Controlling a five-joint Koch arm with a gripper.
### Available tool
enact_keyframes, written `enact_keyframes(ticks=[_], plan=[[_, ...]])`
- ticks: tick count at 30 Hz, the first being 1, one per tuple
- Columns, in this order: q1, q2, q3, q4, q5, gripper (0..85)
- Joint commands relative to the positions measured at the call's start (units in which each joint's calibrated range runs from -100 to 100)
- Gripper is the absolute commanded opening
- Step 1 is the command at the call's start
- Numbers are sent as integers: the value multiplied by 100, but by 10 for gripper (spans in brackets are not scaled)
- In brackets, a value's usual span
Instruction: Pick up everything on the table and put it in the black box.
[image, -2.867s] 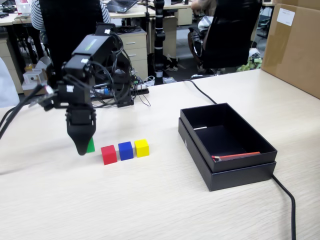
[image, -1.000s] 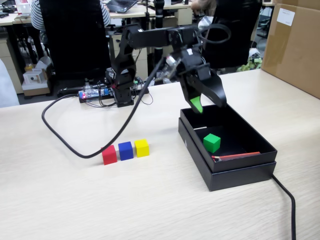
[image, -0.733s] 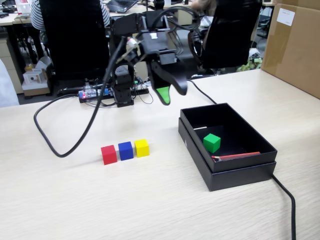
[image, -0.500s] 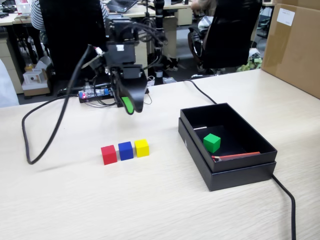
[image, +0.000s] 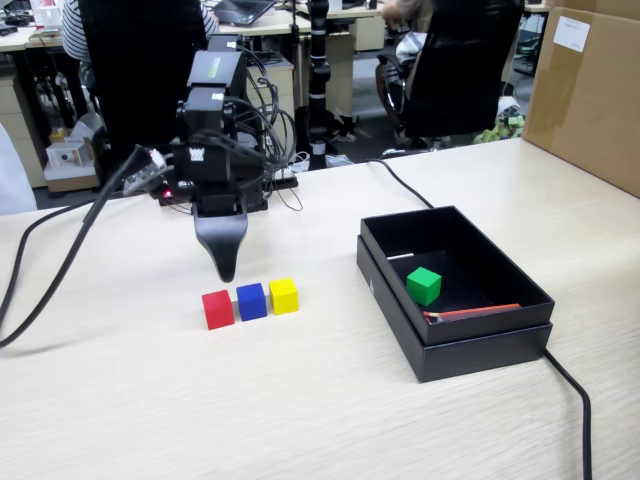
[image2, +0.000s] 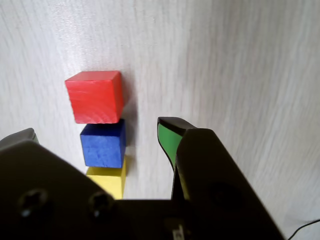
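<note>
Pale tabletop: the spread, empty gripper (image: 226, 272) hovers behind the red cube (image: 217, 309); lower squarely, straddling only it.

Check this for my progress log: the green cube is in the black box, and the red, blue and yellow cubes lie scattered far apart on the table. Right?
Not quite. The green cube is in the black box, but the red cube, blue cube and yellow cube sit side by side in a tight row, as the fixed view shows.
</note>
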Motion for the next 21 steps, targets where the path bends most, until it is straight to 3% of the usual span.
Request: enact_keyframes(ticks=[1, 18, 21], plan=[[-59, 641, 857, 40, -5, 480], [-161, 2110, 1636, 40, -10, 472], [-161, 2190, 1627, 40, -10, 392]])
